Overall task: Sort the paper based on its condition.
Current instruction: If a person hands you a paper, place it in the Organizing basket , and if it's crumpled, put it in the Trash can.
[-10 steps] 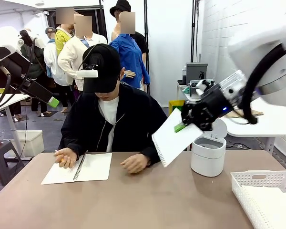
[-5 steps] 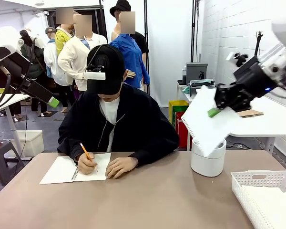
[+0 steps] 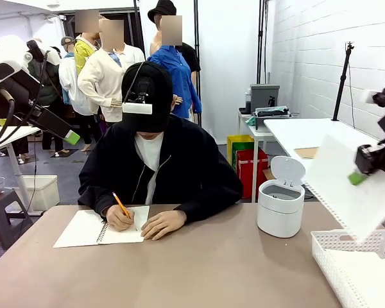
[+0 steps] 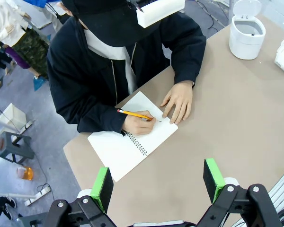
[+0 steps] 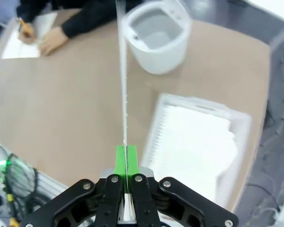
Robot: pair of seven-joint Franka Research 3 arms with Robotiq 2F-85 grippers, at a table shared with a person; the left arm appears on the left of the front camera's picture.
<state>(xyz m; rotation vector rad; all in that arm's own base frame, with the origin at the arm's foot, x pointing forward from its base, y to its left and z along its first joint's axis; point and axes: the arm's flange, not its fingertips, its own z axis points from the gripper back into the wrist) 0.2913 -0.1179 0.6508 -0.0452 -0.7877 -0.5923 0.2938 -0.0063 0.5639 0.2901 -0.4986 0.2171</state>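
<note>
The brown tabletop (image 3: 212, 269) stretched from the robot to a person (image 3: 160, 160) in a dark jacket seated at its far side. A white slotted basket (image 3: 327, 256) stood at the tabletop's near right corner with a stack of white paper (image 5: 194, 142) lying in it. Above the basket a single sheet of paper (image 3: 353, 192) hung tilted in the air, pinched near its edge by the right fingers (image 5: 120, 161), green pads pressed tight on it. A white bin (image 3: 280, 215), lid up, stood near the basket. The left fingers (image 4: 102, 187) hovered high over the tabletop, spread wide and holding nothing. The person wrote in a spiral notebook (image 3: 83, 228) with an orange pencil (image 3: 120, 204).
</note>
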